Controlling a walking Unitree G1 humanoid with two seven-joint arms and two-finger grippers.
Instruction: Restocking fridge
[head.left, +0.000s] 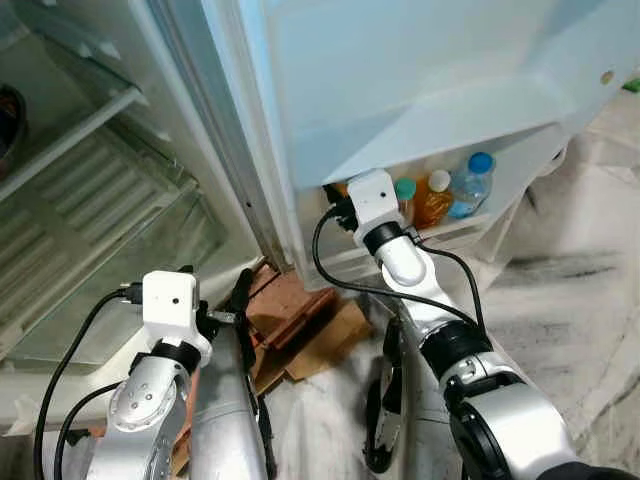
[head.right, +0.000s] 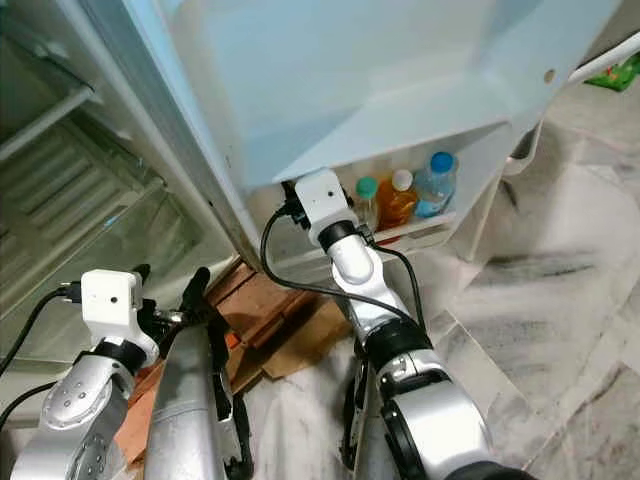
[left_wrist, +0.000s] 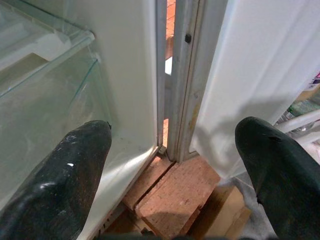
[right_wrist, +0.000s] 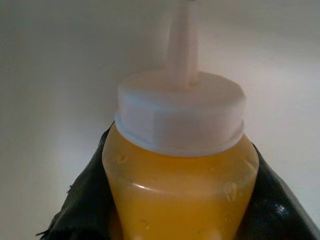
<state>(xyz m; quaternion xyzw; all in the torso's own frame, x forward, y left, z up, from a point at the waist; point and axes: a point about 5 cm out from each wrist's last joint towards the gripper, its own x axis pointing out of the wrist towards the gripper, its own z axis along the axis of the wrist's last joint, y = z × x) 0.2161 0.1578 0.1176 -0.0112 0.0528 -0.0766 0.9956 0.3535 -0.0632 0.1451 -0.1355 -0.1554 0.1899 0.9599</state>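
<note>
**Three bottles on the door shelf, a fourth in my right gripper**

Three bottles stand in the door shelf at centre right of the head view: a green-capped bottle, an amber bottle with a white cap, and a blue-capped water bottle. My right gripper reaches up to the left end of that shelf, its wrist block hiding the fingers from above. In the right wrist view I see both black fingers pressed against the sides of an orange juice bottle with a white lid, so it is clamped firmly. My left gripper sits at lower left, jaws spread wide and holding nothing, pointed at the fridge base and the bricks beneath it.
</note>
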